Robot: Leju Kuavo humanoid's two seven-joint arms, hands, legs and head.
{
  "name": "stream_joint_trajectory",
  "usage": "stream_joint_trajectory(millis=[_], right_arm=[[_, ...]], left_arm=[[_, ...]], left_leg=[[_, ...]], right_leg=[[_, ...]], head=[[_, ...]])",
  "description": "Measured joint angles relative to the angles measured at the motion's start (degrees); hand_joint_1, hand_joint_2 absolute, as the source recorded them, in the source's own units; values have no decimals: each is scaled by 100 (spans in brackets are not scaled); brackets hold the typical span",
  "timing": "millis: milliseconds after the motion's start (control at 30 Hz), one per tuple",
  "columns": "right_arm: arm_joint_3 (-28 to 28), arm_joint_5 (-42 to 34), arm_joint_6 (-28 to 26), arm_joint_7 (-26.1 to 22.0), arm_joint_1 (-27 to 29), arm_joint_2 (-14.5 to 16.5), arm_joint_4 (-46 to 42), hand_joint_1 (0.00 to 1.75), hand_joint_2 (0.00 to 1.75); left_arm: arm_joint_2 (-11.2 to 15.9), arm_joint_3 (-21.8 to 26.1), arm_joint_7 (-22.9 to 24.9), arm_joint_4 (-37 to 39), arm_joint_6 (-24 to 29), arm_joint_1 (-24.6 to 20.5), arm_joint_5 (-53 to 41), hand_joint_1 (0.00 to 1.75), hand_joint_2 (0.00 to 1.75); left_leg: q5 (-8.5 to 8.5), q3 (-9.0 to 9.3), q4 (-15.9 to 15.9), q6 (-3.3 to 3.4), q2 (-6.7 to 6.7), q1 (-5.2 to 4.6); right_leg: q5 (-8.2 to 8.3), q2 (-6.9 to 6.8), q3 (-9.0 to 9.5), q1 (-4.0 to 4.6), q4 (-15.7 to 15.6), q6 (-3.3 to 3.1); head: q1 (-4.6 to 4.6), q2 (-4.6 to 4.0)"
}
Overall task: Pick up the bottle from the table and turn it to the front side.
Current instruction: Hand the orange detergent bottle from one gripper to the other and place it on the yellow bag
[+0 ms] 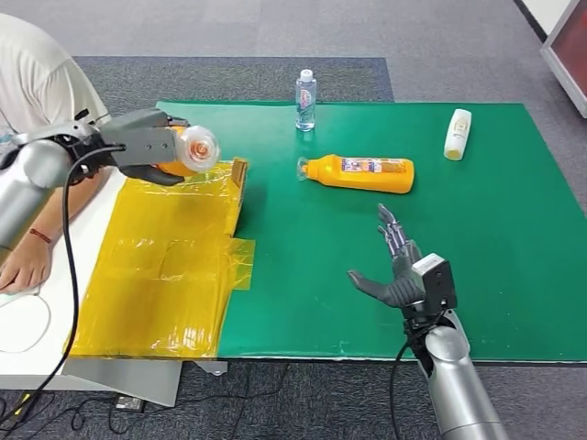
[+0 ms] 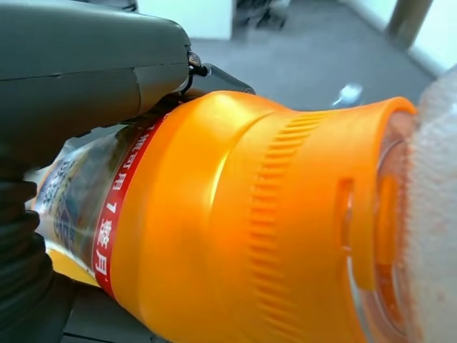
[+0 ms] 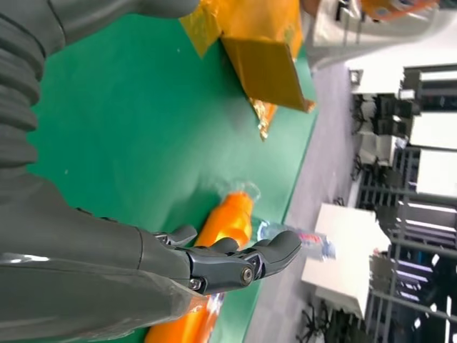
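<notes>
Right hand [image 1: 398,275] hovers empty; left hand [image 1: 142,147] holds orange bottle [image 1: 190,151].

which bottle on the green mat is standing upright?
The clear water bottle at the mat's far edge. The orange bottle and the white bottle both lie on their sides.

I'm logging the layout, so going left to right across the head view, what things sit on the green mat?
Clear water bottle standing at the far edge → orange bottle lying on its side → right robot hand above the near part of the green mat → small white bottle lying down.
</notes>
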Motion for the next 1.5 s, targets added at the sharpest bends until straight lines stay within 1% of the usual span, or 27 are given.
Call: stream_joint_trajectory(millis=[67, 133, 200, 267, 333, 433, 500, 567, 633, 700, 800, 900, 1033, 1200, 1300, 1400, 1500], right_arm=[[120, 42, -12, -13, -94, 43, 133, 0, 175], [253, 58, 8, -37, -206, 98, 286, 0, 175], [393, 61, 52, -59, -330, 159, 457, 0, 175], [533, 58, 81, -74, -450, 219, 635, 0, 175], [661, 48, 87, -83, -541, 272, 780, 0, 175], [838, 31, 104, -86, -642, 340, 921, 0, 175], [952, 37, 108, -86, -713, 381, 997, 0, 175], [1067, 44, 98, -85, -777, 420, 1064, 0, 175], [1164, 34, 70, -84, -822, 452, 1117, 0, 175], [1233, 14, 32, -81, -850, 473, 1158, 0, 175], [1295, 1, -10, -73, -865, 489, 1203, 0, 175], [1335, 1, -44, -51, -867, 495, 1234, 0, 175], [1346, 18, -69, -24, -867, 509, 1260, 0, 175], [1351, 112, -129, 74, -853, 522, 1261, 0, 175], [1350, 159, -170, 119, -819, 522, 1261, 0, 175], [1349, 193, -176, 145, -791, 522, 1260, 0, 175], [1355, 219, -175, 157, -761, 522, 1259, 0, 175]], left_arm=[[-82, -382, 123, 337, -472, -426, 100, 175, 175], [-154, -800, 225, 628, -1049, -756, 321, 175, 175], [-194, -1268, 390, 838, -1637, -1018, 717, 175, 175], [-182, -1795, 642, 948, -2007, -1220, 1335, 175, 175], [-124, -2343, 847, 981, -2094, -1359, 2041, 175, 175], [7, -3055, 931, 988, -2058, -1470, 3032, 175, 175], [114, -3390, 984, 995, -2052, -1488, 3579, 175, 175], [222, -3613, 1083, 1026, -2048, -1482, 3937, 175, 175], [289, -3759, 1148, 1105, -1993, -1454, 3984, 175, 175], [313, -3868, 1087, 1241, -1861, -1401, 3849, 175, 175], [301, -3996, 823, 1479, -1570, -1298, 3575, 175, 175], [228, -4092, 597, 1706, -1320, -1188, 3263, 175, 175], [42, -4188, 487, 1997, -1031, -1051, 2791, 175, 175], [-333, -4232, 351, 2377, -224, -793, 2060, 175, 175], [-563, -4248, 252, 2570, 177, -623, 1834, 175, 175], [-717, -4225, 92, 2671, 309, -489, 1833, 175, 175], [-768, -4102, -122, 2690, 245, -422, 1995, 175, 175]], left_leg=[[0, 0, 0, 1, -1, -3], [-1, 0, 0, 2, 0, -7], [-3, 1, 0, 2, 4, -9], [-4, 3, 0, 1, 8, -9], [-4, 5, -1, 1, 8, -8], [-3, 5, -1, 0, 8, -7], [-4, 4, -1, 0, 8, -7], [-3, 4, -1, -2, 9, -7], [-1, 4, -1, -3, 9, -7], [0, 2, -1, -2, 8, -6], [3, 1, -1, 0, 7, -6], [4, -2, -1, 2, 6, -6], [5, -3, -1, 2, 5, -7], [5, -4, -1, 2, 5, -7], [5, -4, -1, 2, 5, -7], [4, -4, -1, 1, 5, -8], [2, -2, -1, 1, 5, -9]], right_leg=[[0, 0, 2, -3, 0, 1], [0, 2, 3, -5, 0, 1], [0, 5, 2, -7, 0, 1], [0, 8, 2, -6, 0, 1], [-1, 8, 2, -5, 2, 0], [-4, 7, 1, -3, 9, -2], [-5, 8, -1, -2, 12, -3], [-5, 8, -3, -2, 13, -4], [-5, 7, -4, -2, 13, -4], [-5, 6, -4, -2, 13, -4], [-5, 5, -4, -1, 13, -4], [-4, 4, -5, -2, 13, -3], [-1, 4, -6, -4, 12, 0], [0, 5, -8, -4, 11, 0], [0, 5, -9, -4, 12, 0], [0, 6, -9, -5, 12, 0], [-3, 5, -5, -6, 12, 0]], head=[[1, 0], [-1, 0], [-1, 0], [-2, 0], [-2, 0], [-2, 0], [-1, 0], [-1, 0], [-1, 0], [-2, 0], [-2, 0], [-1, 0], [-1, 0], [-2, 0], [-2, 0], [-2, 0], [-2, 0]])
